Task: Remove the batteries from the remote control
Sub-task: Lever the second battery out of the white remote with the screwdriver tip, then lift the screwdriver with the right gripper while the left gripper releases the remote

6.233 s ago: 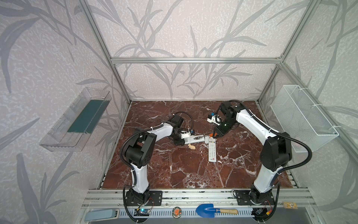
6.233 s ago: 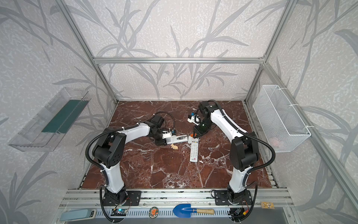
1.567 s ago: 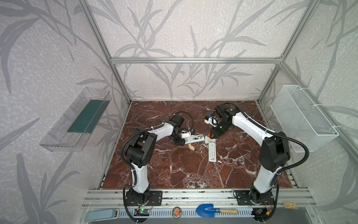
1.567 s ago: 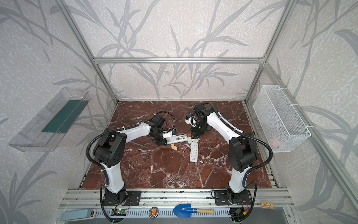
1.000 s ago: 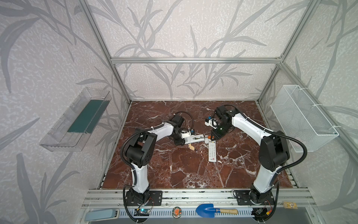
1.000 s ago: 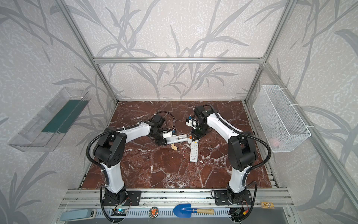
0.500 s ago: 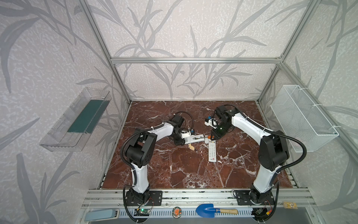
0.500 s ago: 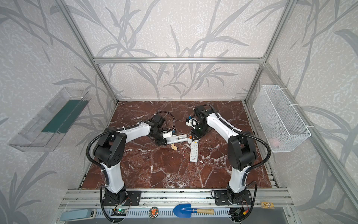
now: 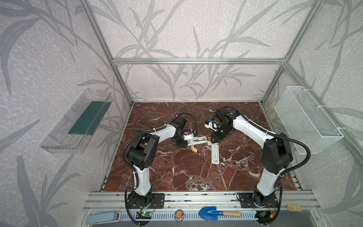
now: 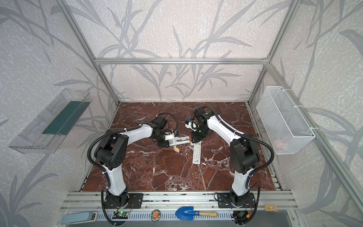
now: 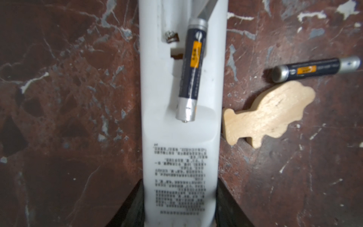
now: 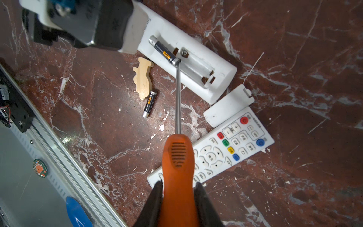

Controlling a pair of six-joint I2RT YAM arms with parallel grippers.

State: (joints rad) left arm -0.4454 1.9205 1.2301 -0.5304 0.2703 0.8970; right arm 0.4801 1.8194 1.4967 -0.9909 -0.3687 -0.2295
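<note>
"Top views, both: the left gripper point(image 9: 184, 140) clamps one end of the open remote point(image 9: 198, 140) on the table point(image 9: 176, 176); the right gripper point(image 10: 194, 139) hangs at its other end."

"And the left wrist view?"

"One battery point(image 11: 191, 66) sits tilted, half out of its bay; a loose battery point(image 11: 314, 70) lies on the table beside a wooden fish point(image 11: 269, 112)."

"Right wrist view?"

"Those jaws pinch an orange screwdriver point(image 12: 178, 157), its tip against the tilted battery's silvery end."
</note>
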